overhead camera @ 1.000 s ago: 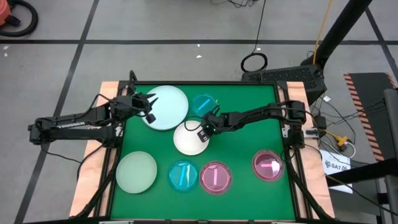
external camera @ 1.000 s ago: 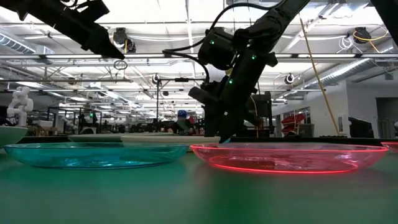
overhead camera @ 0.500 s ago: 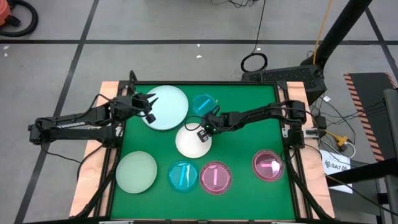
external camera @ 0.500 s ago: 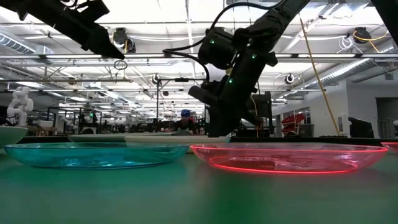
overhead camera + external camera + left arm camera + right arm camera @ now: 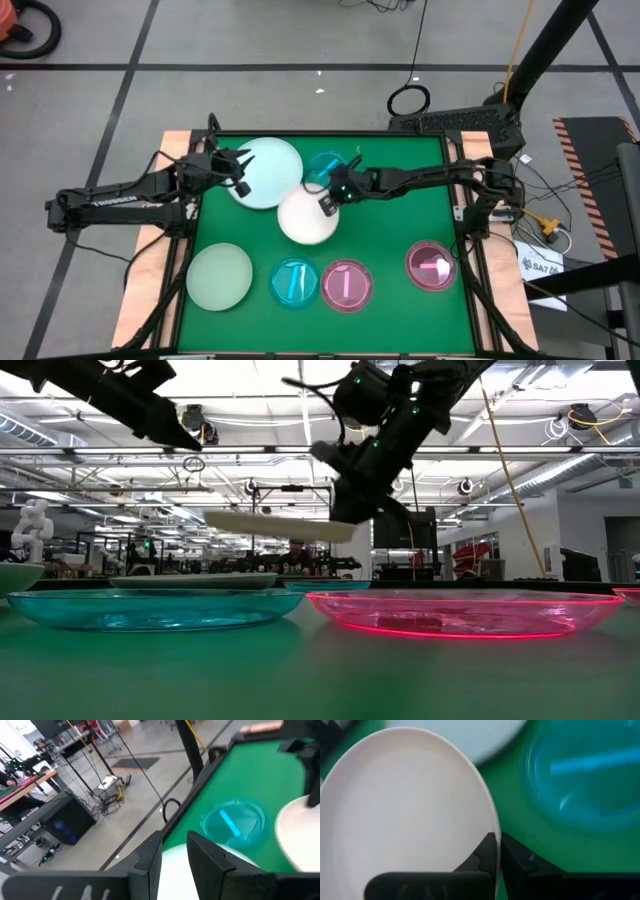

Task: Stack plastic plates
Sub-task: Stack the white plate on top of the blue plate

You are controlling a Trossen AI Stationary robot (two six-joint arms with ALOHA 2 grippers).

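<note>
Plates lie spread over the green worktop (image 5: 400, 240), and one of them is in the air. Note the white plate (image 5: 307, 216): matte, round and shallow, it is clamped by its rim in the right gripper (image 5: 330, 198), whose jaws are closed on the edge nearest the arm. In the low view you see this plate (image 5: 280, 526) clear of the surface, tilted slightly, with the gripper (image 5: 345, 515) above its rim. In the right wrist view the rim of the plate (image 5: 410, 810) runs straight into the narrow slot between the two dark fingers (image 5: 485, 855).

Check the remaining plates from above:
- a large pale blue plate (image 5: 270, 170) at the far left of the worktop, partly overlapped by the raised white plate;
- a small translucent cyan plate (image 5: 324, 165) just beside it, close to the right gripper;
- a large pale green plate (image 5: 219, 277) at the near left corner;
- a second small cyan plate (image 5: 294, 282) and a small pink plate (image 5: 346, 284) next to each other along the near edge (both translucent, each showing a bright bar of light);
- another pink plate (image 5: 431, 265) further right, apart from those two.

The left gripper (image 5: 240, 175) hangs at the left edge of the pale blue plate with its jaws partly apart, holding nothing you can see.
</note>
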